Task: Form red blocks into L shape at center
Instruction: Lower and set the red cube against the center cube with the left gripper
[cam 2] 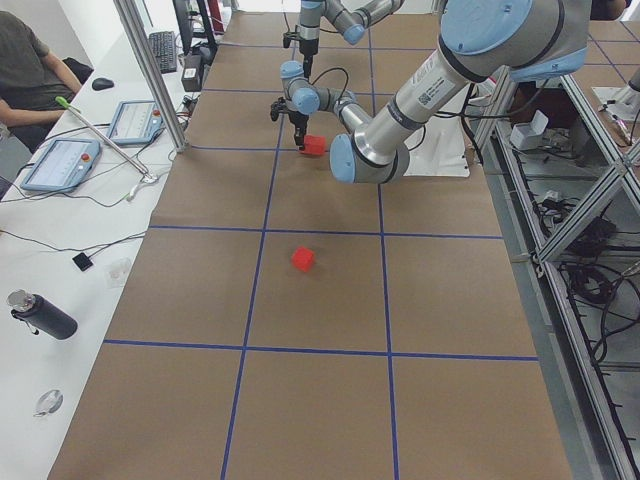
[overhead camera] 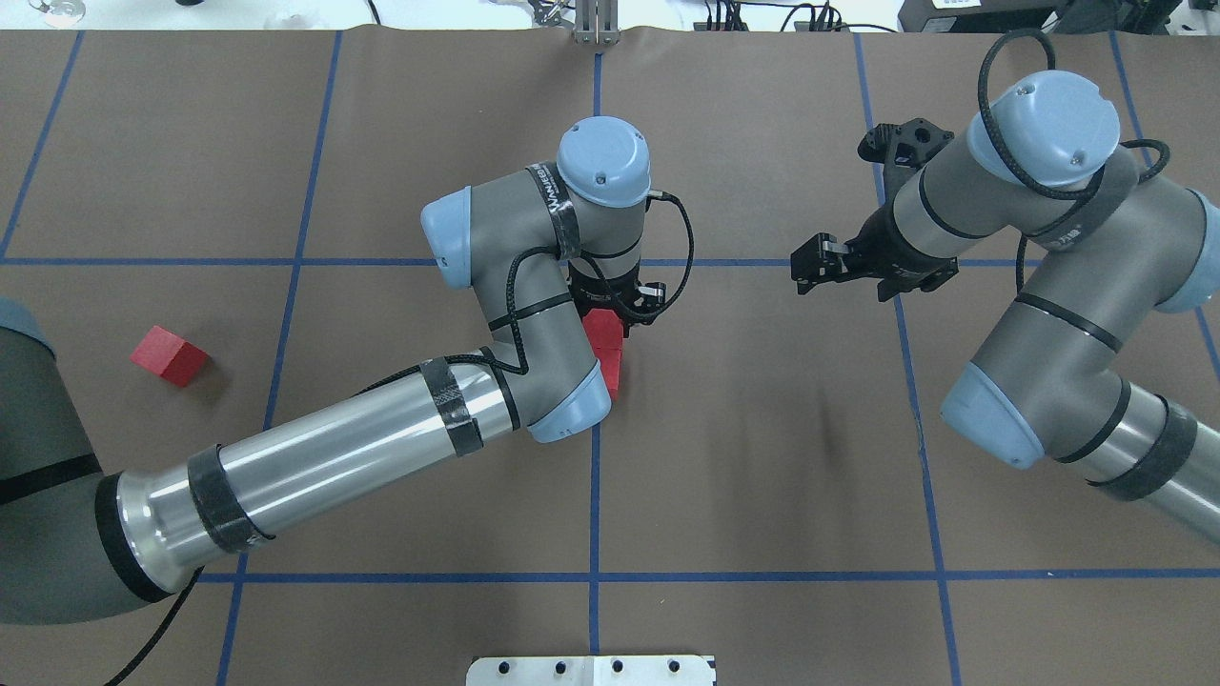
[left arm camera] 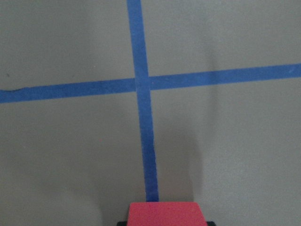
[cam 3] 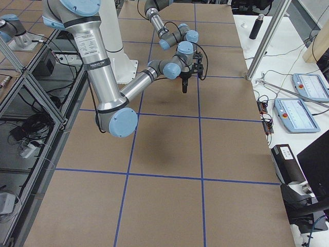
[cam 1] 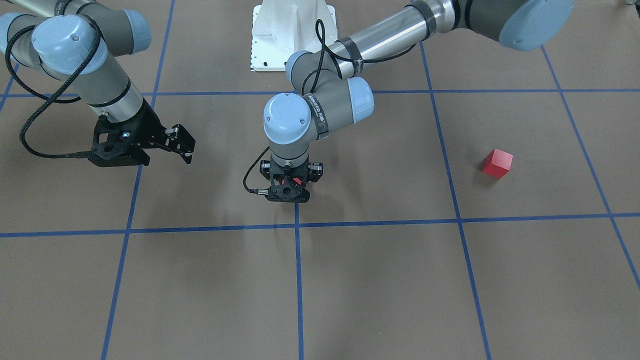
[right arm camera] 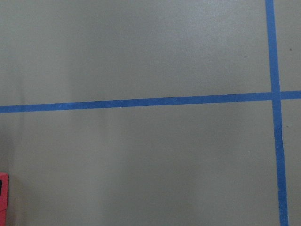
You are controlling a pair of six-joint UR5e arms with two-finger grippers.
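The left gripper (cam 1: 290, 182) clenches 1 small matte red cube (overhead camera: 601, 328) at the brown counter's (overhead camera: 762, 457) centre, just beside a 2nd cube (overhead camera: 611, 373). The 3rd cube (overhead camera: 170, 354) lies well apart on that arm's left, while the right gripper (overhead camera: 808, 267) hangs released.

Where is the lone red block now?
The lone block lies far left in the overhead view, on the robot's left, apart from the other blocks at centre.

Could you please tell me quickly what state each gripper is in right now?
Left gripper: closed on a red block.
Right gripper: open, holding nothing.
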